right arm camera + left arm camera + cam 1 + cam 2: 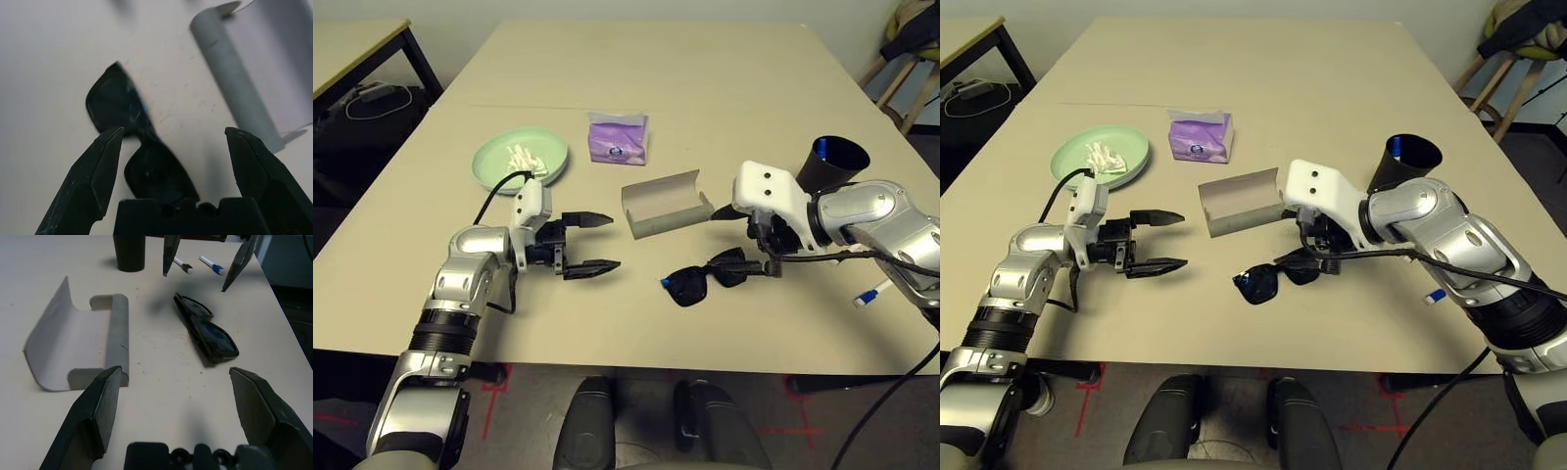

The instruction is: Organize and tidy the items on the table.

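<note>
Black sunglasses [705,280] lie folded on the table [705,88], in front of an open grey-tan glasses case [666,204]. My right gripper [729,240] hovers open just above the sunglasses [132,122], one finger over them and the other by the case, without touching. My left gripper [613,242] is open and empty, low over the table to the left of the case [78,347]. A pale-green plate [499,162] at the back left holds crumpled white tissue [523,159]. A black cup [832,162] stands behind my right forearm. Two small markers [182,265] lie near the cup [129,252].
A purple tissue pack [618,137] sits behind the case. One marker [872,292] lies near the table's right front edge under my right forearm. A smaller table [362,44] stands at the far left, a wooden stool [906,69] at the far right.
</note>
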Tool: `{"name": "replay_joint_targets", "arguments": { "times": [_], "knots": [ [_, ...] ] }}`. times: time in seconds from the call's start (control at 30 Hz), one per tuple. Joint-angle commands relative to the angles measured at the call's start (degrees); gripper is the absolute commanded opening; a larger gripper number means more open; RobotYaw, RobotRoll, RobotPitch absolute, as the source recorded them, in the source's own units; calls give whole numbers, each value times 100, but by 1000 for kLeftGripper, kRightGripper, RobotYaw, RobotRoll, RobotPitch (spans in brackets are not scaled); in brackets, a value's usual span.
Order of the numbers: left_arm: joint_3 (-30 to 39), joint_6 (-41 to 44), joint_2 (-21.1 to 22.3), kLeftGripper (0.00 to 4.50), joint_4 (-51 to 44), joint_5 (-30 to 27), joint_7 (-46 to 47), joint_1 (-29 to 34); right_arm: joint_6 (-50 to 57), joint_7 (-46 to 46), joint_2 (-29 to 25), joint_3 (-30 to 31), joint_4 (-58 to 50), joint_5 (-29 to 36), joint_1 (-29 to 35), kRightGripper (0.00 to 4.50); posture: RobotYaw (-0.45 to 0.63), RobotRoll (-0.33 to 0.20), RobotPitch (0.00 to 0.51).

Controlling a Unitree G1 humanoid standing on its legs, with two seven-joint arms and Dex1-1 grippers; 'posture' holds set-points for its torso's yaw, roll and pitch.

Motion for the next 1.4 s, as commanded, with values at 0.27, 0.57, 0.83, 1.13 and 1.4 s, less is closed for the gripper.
{"name": "replay_joint_targets", "arguments": {
  "times": [0.27, 0.57, 0.83, 1.13, 1.4],
  "knots": [
    [-178, -190, -6, 4445, -183, -31, -51, 120, -1260, 1117, -93, 695, 285, -1162, -587, 4500, 218, 0, 152],
    [-193, -155, -14, 4445, -328, -34, -6, 220, -1043, 2000, 216, 1143, 262, -1732, -1168, 4500, 230, 0, 153],
    [-219, -187, -20, 4445, -317, -11, 55, 230, -697, 2177, 704, 1471, 471, -2200, -1288, 4500, 236, 0, 154],
    [-273, -170, -15, 4445, -378, -1, 93, 235, -1023, 2264, 943, 1539, 847, -2487, -1436, 4500, 241, 0, 157],
    [-290, -168, 2, 4445, -423, 10, 114, 254, -1621, 2259, 994, 1500, 1213, -2684, -1514, 4500, 250, 0, 156]
  ]
}}
